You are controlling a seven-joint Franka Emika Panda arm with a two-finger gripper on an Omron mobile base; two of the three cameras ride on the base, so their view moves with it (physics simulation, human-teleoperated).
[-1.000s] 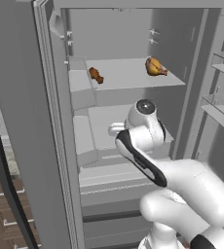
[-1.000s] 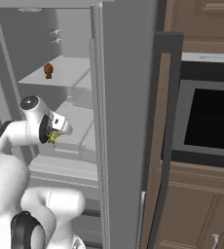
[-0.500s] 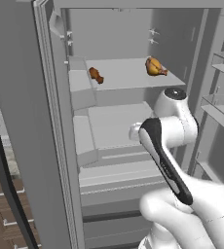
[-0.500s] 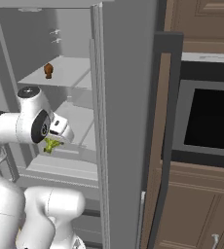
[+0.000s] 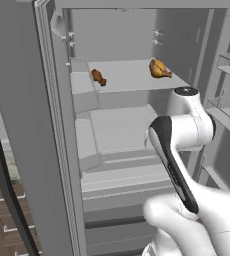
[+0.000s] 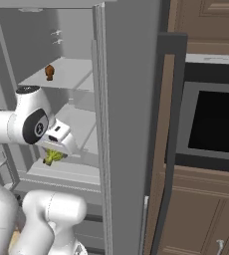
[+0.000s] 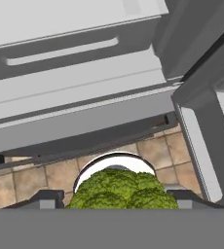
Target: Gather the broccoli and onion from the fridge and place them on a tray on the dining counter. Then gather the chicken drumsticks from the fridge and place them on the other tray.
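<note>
The fridge (image 5: 22,125) stands open. My gripper (image 6: 54,154) hangs in front of its middle shelf, shut on the broccoli (image 6: 53,157), a bright-green lumpy piece. In the hand view the broccoli (image 7: 121,189) sits between my gripper's (image 7: 119,197) two dark fingertips (image 7: 48,198), over the tile floor. Two golden-brown chicken drumsticks (image 5: 98,77) (image 5: 159,69) lie on the upper shelf; one of them (image 6: 49,72) shows in the right base view. The onion, trays and dining counter are out of view.
The fridge's bottom drawers (image 7: 75,48) lie below the hand. The right fridge door with its bins (image 5: 227,110) stands close to the arm. A built-in oven (image 6: 216,119) and brown wooden cabinets (image 6: 201,209) are to the right of the fridge.
The arm has swung right and drawn back out of the fridge's middle shelf, carrying the broccoli outward and a little lower. The drumsticks have not moved.
</note>
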